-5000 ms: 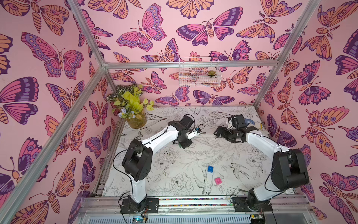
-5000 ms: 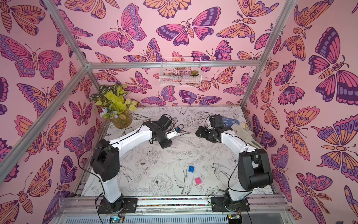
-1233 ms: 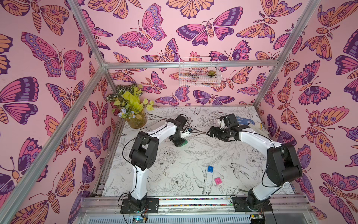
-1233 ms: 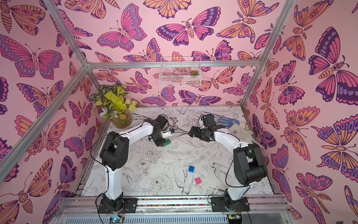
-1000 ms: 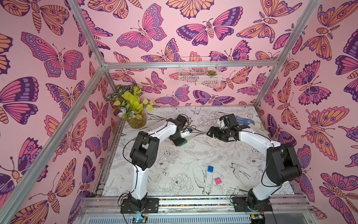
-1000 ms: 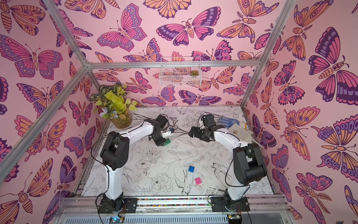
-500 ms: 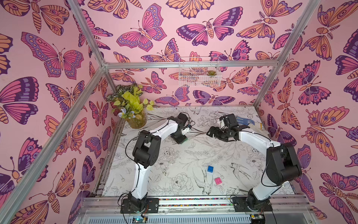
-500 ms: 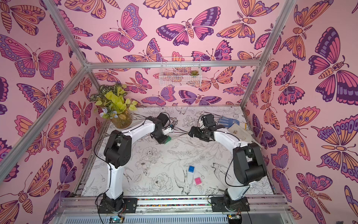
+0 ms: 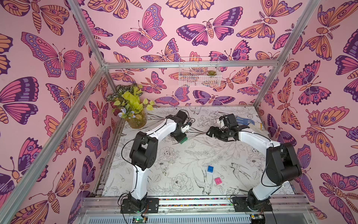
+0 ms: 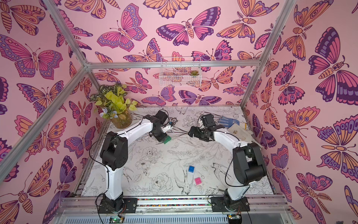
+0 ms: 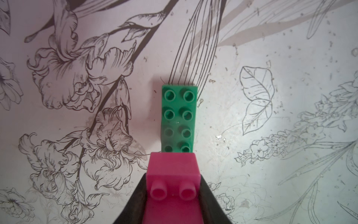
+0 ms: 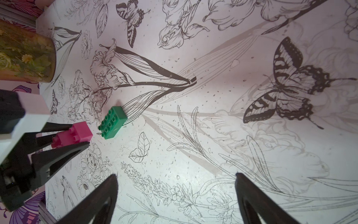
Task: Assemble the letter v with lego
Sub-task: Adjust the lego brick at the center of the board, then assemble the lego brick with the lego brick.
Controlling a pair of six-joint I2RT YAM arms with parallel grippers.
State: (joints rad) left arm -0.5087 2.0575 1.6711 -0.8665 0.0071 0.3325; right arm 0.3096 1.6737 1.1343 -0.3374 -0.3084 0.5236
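Floral-print bench (image 9: 174, 155): your left claw (image 12: 79, 134) is clamped on a pink brick (image 11: 173, 166), just beside a short end of the green brick (image 11: 179, 116). Right claw (image 12: 176, 176) is spread wide nearby; blue brick (image 9: 210, 169) and loose pink brick (image 9: 218, 180) lie well apart from it.

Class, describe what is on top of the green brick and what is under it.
Nothing on top: all eight studs of the green brick are bare. It lies on the table; its underside is hidden.
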